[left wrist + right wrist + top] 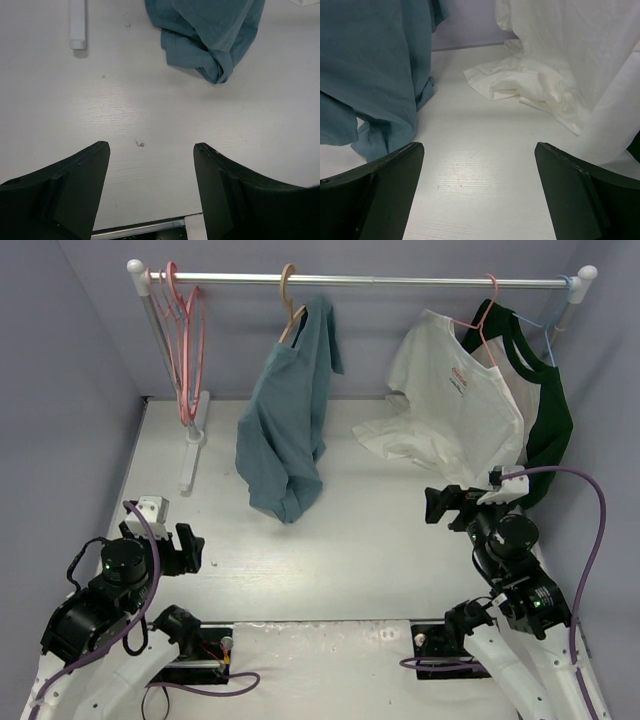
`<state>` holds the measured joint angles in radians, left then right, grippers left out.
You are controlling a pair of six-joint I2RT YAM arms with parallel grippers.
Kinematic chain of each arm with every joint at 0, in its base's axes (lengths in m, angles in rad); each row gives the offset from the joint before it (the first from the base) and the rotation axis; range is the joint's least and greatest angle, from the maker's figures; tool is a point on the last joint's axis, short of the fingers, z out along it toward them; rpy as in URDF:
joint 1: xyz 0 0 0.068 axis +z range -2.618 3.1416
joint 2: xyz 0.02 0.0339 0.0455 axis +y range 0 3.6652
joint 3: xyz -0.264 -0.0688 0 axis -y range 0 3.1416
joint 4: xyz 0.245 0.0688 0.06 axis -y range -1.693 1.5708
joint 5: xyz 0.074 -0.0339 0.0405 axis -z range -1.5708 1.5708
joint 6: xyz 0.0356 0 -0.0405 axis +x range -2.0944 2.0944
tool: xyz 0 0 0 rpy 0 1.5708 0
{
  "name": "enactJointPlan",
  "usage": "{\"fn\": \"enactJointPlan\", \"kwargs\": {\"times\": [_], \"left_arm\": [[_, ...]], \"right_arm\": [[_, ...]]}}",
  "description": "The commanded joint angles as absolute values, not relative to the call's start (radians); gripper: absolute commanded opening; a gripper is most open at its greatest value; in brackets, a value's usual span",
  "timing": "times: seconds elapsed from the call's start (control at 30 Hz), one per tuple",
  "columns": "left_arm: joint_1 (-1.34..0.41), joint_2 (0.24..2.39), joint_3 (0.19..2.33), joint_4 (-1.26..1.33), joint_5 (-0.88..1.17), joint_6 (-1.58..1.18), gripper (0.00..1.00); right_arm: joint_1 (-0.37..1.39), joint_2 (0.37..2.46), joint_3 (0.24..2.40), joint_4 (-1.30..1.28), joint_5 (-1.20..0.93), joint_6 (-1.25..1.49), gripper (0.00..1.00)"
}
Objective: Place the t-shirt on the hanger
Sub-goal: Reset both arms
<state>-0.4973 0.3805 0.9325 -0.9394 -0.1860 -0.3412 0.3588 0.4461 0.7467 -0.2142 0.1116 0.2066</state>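
Note:
The teal-blue t-shirt [288, 430] hangs bunched from the tan hanger [289, 302], whose hook is over the rail. The shirt's lower end rests crumpled on the table. It shows at the top of the left wrist view [210, 35] and on the left of the right wrist view [370, 65]. My left gripper [193, 548] is open and empty, low at the near left, well short of the shirt; its jaws [151, 150] frame bare table. My right gripper [434, 506] is open and empty at the right, its jaws [480, 147] over bare table between the two shirts.
A white t-shirt [455, 400] on a pink hanger and a dark green and white shirt [548, 410] on a light blue hanger hang at the right. Pink hangers [185, 330] hang at the left. The rail [400, 281] stands on white feet [192, 455].

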Motion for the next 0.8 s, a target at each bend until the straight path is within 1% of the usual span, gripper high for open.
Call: {"fn": "enactJointPlan", "kwargs": {"times": [0.0,0.37,0.5,0.77], "left_arm": [[-0.500,0.377,0.888,-0.830,-0.229,-0.356,0.68],[-0.500,0.330,0.726,-0.746,-0.253,-0.354,0.68],[-0.499,0.327,0.721,-0.735,-0.278,-0.353,0.68],[-0.480,0.359,0.719,-0.735,-0.256,-0.347,0.68]], "right_arm": [[0.367,0.431,0.747,-0.141,0.207,0.267,1.00],[0.394,0.436,0.741,-0.141,0.235,0.268,1.00],[0.396,0.448,0.744,-0.141,0.235,0.278,1.00],[0.397,0.463,0.745,-0.141,0.224,0.287,1.00]]}}
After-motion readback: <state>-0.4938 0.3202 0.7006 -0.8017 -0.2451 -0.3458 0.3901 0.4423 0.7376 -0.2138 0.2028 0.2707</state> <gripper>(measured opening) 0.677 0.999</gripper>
